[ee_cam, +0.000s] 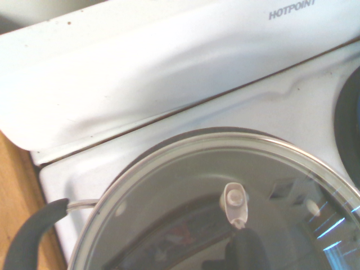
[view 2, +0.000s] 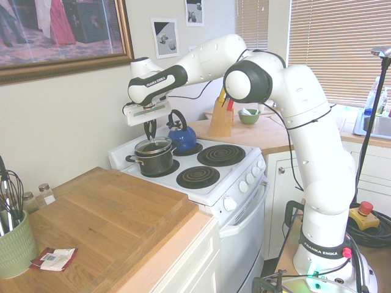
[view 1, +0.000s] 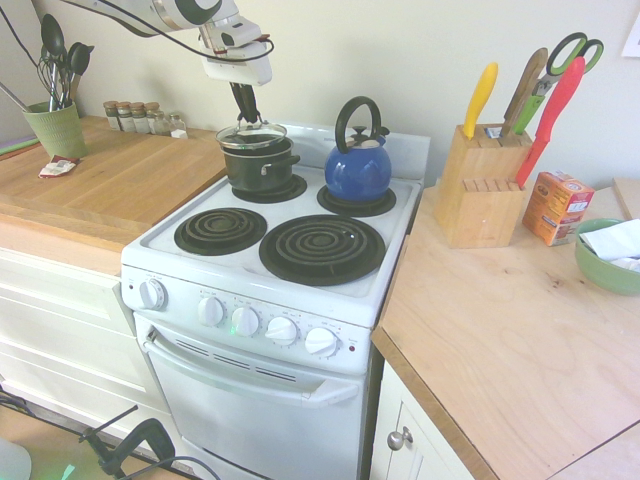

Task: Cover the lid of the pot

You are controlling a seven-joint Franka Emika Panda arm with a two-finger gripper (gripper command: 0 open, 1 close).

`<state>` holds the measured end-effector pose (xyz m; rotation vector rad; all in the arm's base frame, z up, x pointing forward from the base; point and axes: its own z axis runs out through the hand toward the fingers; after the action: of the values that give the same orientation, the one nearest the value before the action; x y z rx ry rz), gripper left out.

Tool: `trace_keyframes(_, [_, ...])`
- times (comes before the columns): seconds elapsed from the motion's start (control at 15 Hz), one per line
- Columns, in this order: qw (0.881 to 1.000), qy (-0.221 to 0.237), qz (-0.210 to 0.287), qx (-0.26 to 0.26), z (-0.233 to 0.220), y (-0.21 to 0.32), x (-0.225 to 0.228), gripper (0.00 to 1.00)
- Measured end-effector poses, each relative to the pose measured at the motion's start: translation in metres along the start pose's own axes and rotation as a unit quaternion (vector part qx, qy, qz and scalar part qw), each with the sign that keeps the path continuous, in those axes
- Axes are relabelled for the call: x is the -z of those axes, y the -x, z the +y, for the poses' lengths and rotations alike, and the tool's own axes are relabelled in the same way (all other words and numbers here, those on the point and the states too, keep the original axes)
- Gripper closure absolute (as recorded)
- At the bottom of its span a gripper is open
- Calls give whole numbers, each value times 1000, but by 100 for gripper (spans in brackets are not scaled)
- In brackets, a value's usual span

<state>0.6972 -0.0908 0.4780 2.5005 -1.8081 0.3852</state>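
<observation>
I see tool [view 1: 245,117] clamped shut on knob of lid [view 1: 251,135], pointing steeply down. Lid sits directly under tool, over pot [view 1: 261,165] on rear burner of stove [view 1: 285,280], left of blue kettle [view 1: 357,165]. I judge lid level, nearly seated on rim; can't tell if touching. Next call: straight down, then release.

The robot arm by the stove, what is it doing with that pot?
The white arm's gripper is shut on the knob of the round clear glass lid and holds it on top of the small black pot. The pot stands on the back burner of the white stove, beside the blue kettle. The lid looks about level, but the gripper has not let go.
</observation>
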Motion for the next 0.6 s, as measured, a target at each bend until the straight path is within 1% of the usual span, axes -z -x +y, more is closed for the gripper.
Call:
trace_keyframes(0.27, [1000,2,0,1,-2,0,-14,100])
trace_keyframes(0.6, [1000,-10,7,6,-8,6,-14,100])
